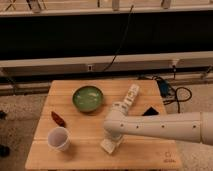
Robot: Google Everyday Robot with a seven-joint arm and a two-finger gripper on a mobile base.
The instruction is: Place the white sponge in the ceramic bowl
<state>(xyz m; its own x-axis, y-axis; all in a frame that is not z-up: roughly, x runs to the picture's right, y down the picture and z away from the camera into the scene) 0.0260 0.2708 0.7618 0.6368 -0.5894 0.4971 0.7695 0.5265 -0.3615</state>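
The white sponge (110, 146) is an off-white block lying on the wooden table (80, 159) near the front edge. My gripper (114, 139) hangs from the white arm (160, 127), which reaches in from the right, and sits right over the sponge, hiding part of it. Whether it touches the sponge I cannot tell. The green ceramic bowl (87, 98) stands apart at the back of the table, left of the arm, and looks empty.
A white cup (58, 138) stands at the front left, with a small red object (58, 118) behind it. A white bottle (129, 97) lies right of the bowl, and a black flat object (150, 111) lies beside it. Cables (172, 92) lie on the floor at the right.
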